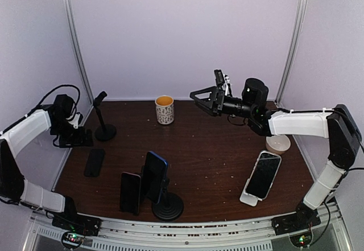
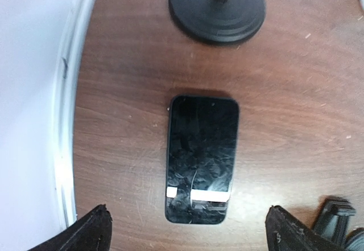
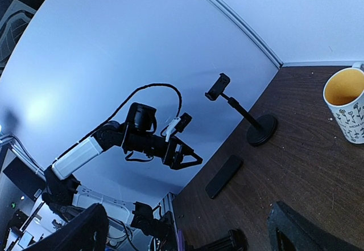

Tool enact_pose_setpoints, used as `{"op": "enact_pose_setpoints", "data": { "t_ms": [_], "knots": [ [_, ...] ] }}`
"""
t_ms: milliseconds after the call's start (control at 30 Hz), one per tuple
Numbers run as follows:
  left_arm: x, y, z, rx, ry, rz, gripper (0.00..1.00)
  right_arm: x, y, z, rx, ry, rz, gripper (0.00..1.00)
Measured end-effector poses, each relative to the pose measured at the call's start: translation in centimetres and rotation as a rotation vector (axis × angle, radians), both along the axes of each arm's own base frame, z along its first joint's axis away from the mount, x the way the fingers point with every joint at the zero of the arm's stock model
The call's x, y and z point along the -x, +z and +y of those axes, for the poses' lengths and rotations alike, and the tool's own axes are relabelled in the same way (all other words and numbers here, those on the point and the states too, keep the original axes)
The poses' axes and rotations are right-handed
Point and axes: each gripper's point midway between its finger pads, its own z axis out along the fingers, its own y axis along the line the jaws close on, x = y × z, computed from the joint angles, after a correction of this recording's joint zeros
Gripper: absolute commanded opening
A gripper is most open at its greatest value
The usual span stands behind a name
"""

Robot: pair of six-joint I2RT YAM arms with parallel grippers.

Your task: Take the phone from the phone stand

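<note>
Phone (image 2: 202,160) flat on tabletop (image 2: 296,120), mid-frame; stand (image 2: 217,9) above it empty. Left fingers (image 2: 91,231) and right fingers (image 3: 74,234) apart, holding nothing. Removal apparently done.

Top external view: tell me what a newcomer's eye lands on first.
The blue phone mounted on the black round-based stand at the near centre grabs attention first, with a second phone propped on a white stand at the right. Next comes the right end effector, open and raised at the back beside the mug. The left end effector hovers open over a black phone lying flat at the left.
</note>
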Motion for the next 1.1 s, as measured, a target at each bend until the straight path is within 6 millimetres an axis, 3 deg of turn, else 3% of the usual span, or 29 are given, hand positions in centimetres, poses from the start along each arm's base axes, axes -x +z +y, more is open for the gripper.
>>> {"op": "enact_pose_setpoints", "data": {
  "t_ms": [233, 700, 833, 1100],
  "knots": [
    [0.8, 5.1, -1.6, 0.026, -0.04, -0.156, 0.98, -0.1, -0.2, 0.0, 0.035, -0.003, -0.006, 1.0],
    [5.6, 9.0, -9.8, 0.11, -0.266, -0.245, 0.98, -0.2, -1.0, 0.1, 0.077, -0.003, -0.002, 1.0],
    [7.1, 9.0, -12.2, 0.139, -0.334, -0.248, 0.98, -0.2, -1.1, 0.0, 0.079, -0.005, -0.002, 1.0],
    [11.1, 6.2, -16.8, 0.161, -0.451, -0.16, 0.98, -0.2, -1.4, 0.0, 0.088, -0.004, 0.006, 1.0]
  ]
}}
